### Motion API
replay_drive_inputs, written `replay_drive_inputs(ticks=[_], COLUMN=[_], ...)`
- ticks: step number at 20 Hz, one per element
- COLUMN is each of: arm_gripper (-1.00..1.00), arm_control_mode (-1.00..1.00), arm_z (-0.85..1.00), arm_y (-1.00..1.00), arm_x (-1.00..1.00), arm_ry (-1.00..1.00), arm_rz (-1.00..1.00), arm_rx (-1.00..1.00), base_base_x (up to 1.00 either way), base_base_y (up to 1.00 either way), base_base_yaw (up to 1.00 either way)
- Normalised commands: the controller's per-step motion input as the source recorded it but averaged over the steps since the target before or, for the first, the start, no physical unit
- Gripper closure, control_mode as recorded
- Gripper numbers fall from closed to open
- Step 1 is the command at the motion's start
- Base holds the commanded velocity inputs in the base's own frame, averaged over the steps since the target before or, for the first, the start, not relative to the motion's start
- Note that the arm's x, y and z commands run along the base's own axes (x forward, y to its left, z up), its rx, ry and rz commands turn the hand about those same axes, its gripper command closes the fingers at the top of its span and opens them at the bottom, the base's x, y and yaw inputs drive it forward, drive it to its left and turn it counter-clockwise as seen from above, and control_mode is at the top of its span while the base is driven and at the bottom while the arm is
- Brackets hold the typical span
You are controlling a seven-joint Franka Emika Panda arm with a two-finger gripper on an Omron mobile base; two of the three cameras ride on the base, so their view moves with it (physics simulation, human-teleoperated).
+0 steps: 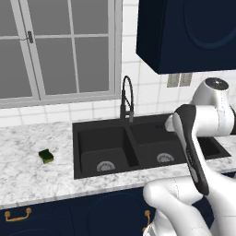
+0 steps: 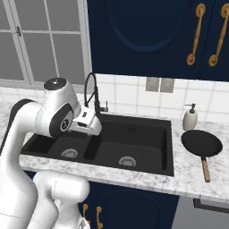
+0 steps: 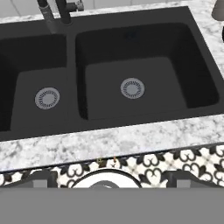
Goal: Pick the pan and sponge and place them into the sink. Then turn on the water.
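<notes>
The black double-basin sink (image 1: 101, 125) (image 2: 166, 147) (image 3: 74, 39) is set in the marble counter, and both basins hold nothing. The black pan (image 2: 201, 143) lies on the counter right of the sink, its wooden handle pointing to the front edge. The green sponge (image 1: 46, 156) rests on the counter left of the sink. My gripper (image 3: 109, 178) hovers just in front of the counter's edge, looking down into the basins. It is open, with its finger tips (image 3: 40, 177) far apart and nothing between them. No water runs from the black arched faucet (image 1: 126, 99) (image 2: 91, 96).
A white soap dispenser (image 2: 190, 118) stands behind the pan against the tiled wall. Dark blue cabinets hang above the sink and sit below the counter. A window fills the wall at the left. My own arm (image 1: 191, 147) crosses in front of the right basin.
</notes>
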Motion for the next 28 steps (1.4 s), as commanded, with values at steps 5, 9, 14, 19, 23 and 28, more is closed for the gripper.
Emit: replay_drive_inputs(ticks=[5,9,14,19,23,28], arm_gripper=[-1.0,-1.0,-1.0,-1.0,-1.0,-1.0], arm_control_mode=[-1.0,-1.0,-1.0,-1.0,-1.0,-1.0], arm_z=[-0.24,-0.31,-0.15,-0.26,-0.15,-0.01], arm_y=[-0.63,-1.0,-1.0,-1.0,-1.0,-0.98], arm_x=[0.0,0.0,0.02,0.11,0.2,0.25], arm_ry=[0.02,0.0,0.0,0.03,0.05,0.05], arm_rz=[-0.12,-0.12,0.05,0.08,0.03,0.01], arm_rx=[0.0,0.0,-0.01,-0.06,-0.02,0.0], base_base_x=[0.0,0.0,0.0,0.0,0.0,0.0], base_base_y=[0.0,0.0,0.0,0.0,0.0,0.0], base_base_yaw=[0.0,0.0,0.0,0.0,0.0,0.0])
